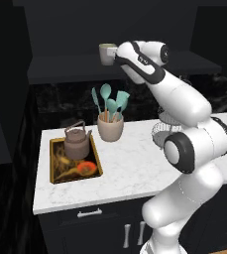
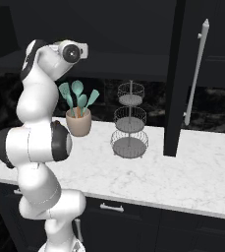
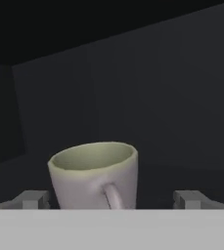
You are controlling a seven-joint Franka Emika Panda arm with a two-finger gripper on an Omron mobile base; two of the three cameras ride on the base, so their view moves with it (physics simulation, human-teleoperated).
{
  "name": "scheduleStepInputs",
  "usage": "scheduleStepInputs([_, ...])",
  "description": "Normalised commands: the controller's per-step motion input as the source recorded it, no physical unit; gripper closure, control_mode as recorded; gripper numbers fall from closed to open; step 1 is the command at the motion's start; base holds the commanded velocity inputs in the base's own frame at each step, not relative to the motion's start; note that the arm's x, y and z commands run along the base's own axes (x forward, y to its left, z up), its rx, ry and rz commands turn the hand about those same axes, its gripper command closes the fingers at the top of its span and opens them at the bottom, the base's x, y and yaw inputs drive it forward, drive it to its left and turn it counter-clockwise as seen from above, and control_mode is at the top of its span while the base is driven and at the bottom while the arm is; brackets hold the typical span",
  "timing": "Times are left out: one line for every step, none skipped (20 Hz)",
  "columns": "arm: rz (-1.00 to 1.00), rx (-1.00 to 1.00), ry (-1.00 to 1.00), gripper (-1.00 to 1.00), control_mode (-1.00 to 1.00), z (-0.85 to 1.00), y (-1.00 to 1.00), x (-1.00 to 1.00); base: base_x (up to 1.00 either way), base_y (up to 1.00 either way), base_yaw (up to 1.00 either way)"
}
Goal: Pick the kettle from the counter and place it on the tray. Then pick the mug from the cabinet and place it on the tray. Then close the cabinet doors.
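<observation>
Gripper was spread wide, fingertips flanking the mug with clear gaps on both sides, nothing pinched yet. Mug sat upright on the cabinet shelf, handle facing the hand camera. Kettle was already on the tray on the counter; crock of teal utensils just beside it.

Risks as I judged them:
- Handle points at the palm, so pushing deeper could shove the mug back or tip it.
- Closing off-centre could spin it.
- Open cabinet door stands close to the arm's exit path.
</observation>
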Motion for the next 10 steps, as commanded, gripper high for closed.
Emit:
scheduleStepInputs([0.07,0.00,0.00,-1.00,-1.00,-0.06,0.02,0.11,0.00,0.00,0.00])
scheduleStepInputs([0.06,0.00,0.02,-1.00,-1.00,-0.05,0.13,0.18,0.00,0.00,0.00])
scheduleStepInputs([0.05,0.00,0.00,1.00,-1.00,-0.05,0.18,0.10,0.00,0.00,0.00])
scheduleStepInputs([0.06,0.00,0.00,1.00,-1.00,-0.09,0.10,0.04,0.00,0.00,0.00])
scheduleStepInputs([0.07,0.00,0.00,1.00,-1.00,-0.13,0.08,0.03,0.00,0.00,0.00])
scheduleStepInputs([0.07,0.00,0.00,1.00,-1.00,-0.15,0.12,0.10,0.00,0.00,0.00])
scheduleStepInputs([0.07,0.00,0.01,1.00,-1.00,-0.18,0.15,0.14,0.00,0.00,0.00])
scheduleStepInputs([0.07,0.00,0.00,1.00,-1.00,-0.16,0.06,0.09,0.00,0.00,0.00])
scheduleStepInputs([0.09,0.00,0.00,1.00,-1.00,-0.15,0.00,0.06,0.00,0.00,0.00])
scheduleStepInputs([0.09,0.00,0.00,1.00,-1.00,-0.17,0.00,0.14,0.00,0.00,0.00])
